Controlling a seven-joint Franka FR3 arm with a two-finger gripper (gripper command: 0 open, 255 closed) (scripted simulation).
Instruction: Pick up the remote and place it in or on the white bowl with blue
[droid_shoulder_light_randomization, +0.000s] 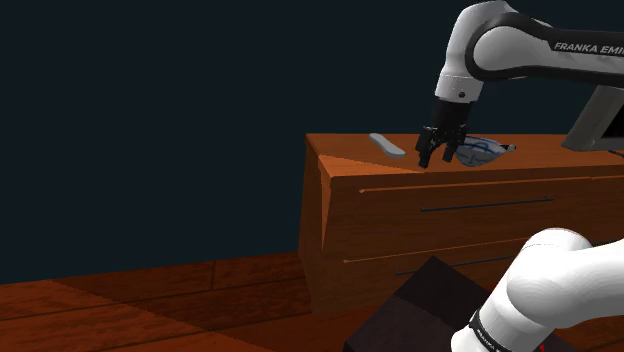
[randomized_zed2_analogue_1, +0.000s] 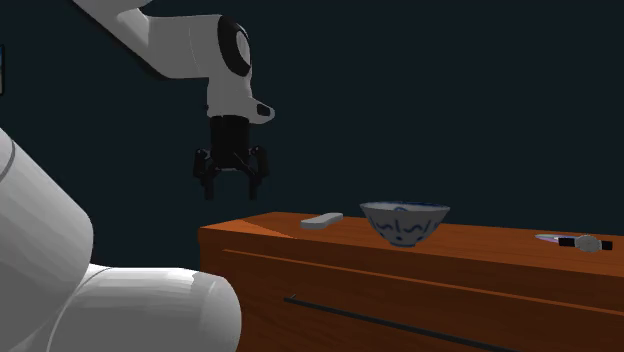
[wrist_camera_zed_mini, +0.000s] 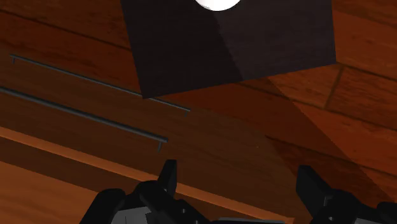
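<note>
The gripper (randomized_zed2_analogue_1: 228, 190) hovered above the front edge of the wooden dresser (randomized_zed2_analogue_1: 470, 262), its fingers (wrist_camera_zed_mini: 168, 175) spread apart and holding nothing. The grey remote (randomized_zed2_analogue_1: 322, 221) lay flat on the dresser top near its corner, just beside the white bowl with blue pattern (randomized_zed2_analogue_1: 404, 222) and not touching it. In the second exterior view the gripper hung up and to the left of the remote. Past the fingers, the wrist view looked down the dresser's front at two drawer handles (wrist_camera_zed_mini: 83, 112) and the dark stand (wrist_camera_zed_mini: 254, 51).
</note>
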